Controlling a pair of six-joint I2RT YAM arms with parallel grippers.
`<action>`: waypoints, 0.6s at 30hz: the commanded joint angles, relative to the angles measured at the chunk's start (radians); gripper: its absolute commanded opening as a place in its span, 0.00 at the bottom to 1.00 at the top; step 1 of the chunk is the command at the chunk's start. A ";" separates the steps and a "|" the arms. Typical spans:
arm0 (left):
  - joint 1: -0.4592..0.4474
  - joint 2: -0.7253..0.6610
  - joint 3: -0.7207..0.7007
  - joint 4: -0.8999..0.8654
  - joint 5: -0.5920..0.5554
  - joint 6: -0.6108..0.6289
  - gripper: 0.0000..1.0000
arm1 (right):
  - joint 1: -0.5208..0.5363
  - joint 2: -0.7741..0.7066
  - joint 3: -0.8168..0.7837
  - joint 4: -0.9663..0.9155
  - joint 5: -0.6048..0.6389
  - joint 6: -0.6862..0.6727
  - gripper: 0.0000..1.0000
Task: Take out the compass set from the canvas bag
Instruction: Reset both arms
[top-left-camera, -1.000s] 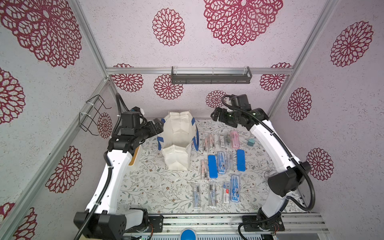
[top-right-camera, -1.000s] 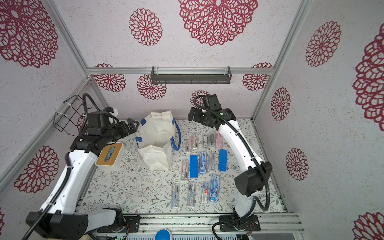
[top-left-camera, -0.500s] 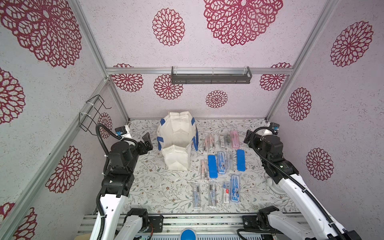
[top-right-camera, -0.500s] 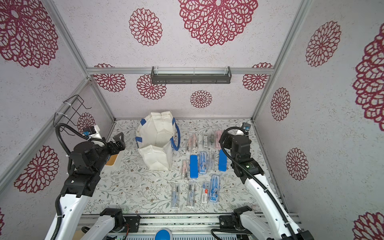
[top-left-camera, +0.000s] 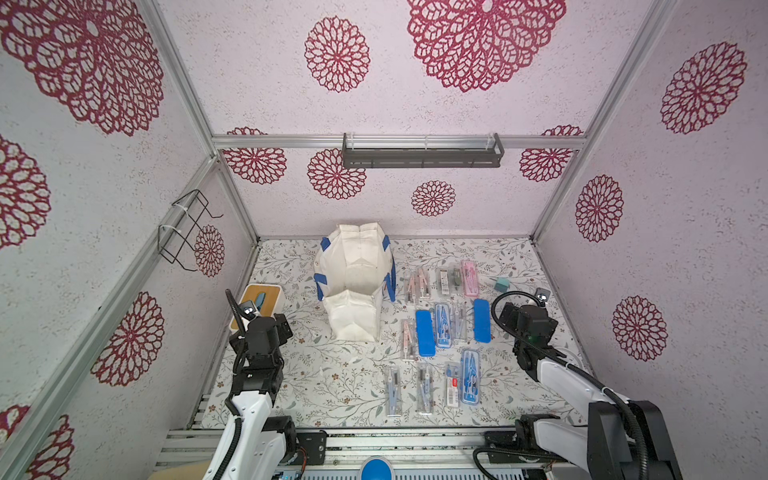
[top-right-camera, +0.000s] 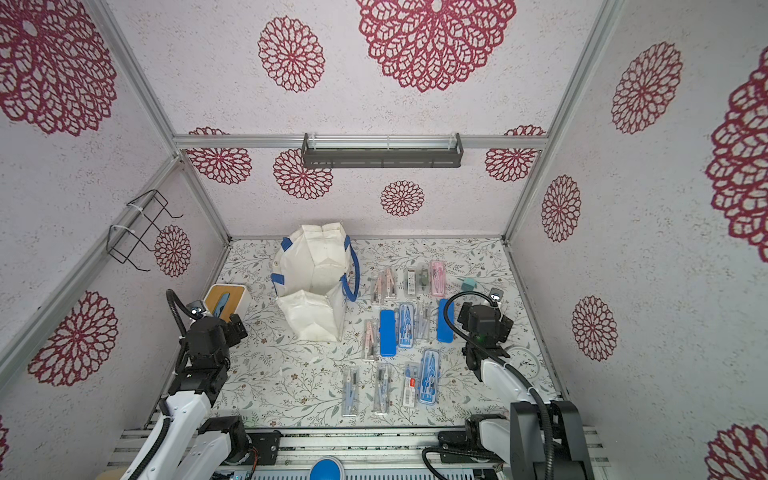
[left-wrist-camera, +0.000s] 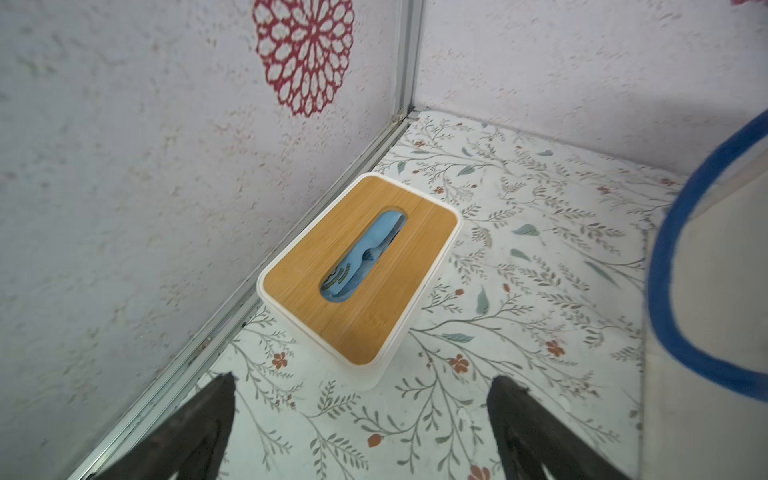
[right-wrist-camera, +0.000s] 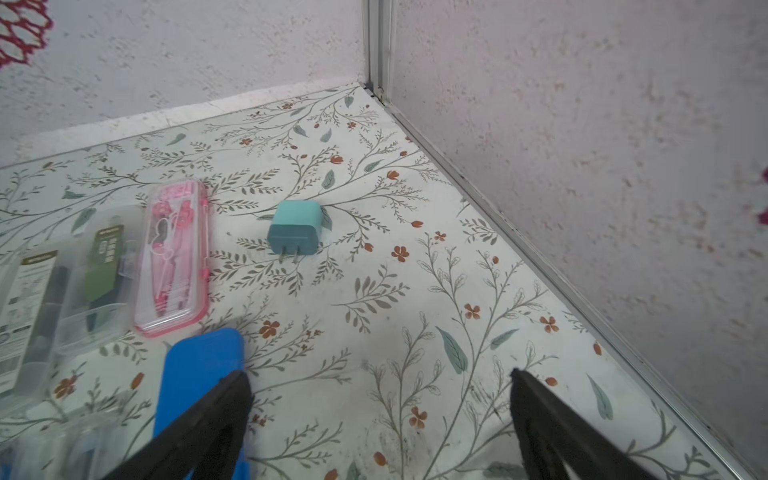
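Bamboo box near left tool; teal charger near right tool.

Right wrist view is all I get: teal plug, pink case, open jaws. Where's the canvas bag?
Observer: The canvas bag stands at the back of the table, left of the laid-out cases.
Operator: Left arm on it?
Observer: No. The left gripper is apart from it, jaws open and empty, facing a wood-lidded box.
Operator: Anything visible inside?
Observer: Cannot tell; both top views show only off-white fabric and blue handles.
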 joint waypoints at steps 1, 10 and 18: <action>0.032 -0.001 -0.049 0.159 -0.030 0.013 0.97 | -0.008 0.068 -0.021 0.259 0.015 -0.050 0.99; 0.078 0.251 -0.113 0.588 0.142 0.038 0.97 | -0.016 0.352 -0.105 0.721 -0.196 -0.214 0.99; 0.081 0.572 -0.008 0.856 0.263 0.042 0.98 | -0.018 0.366 -0.111 0.761 -0.172 -0.203 0.99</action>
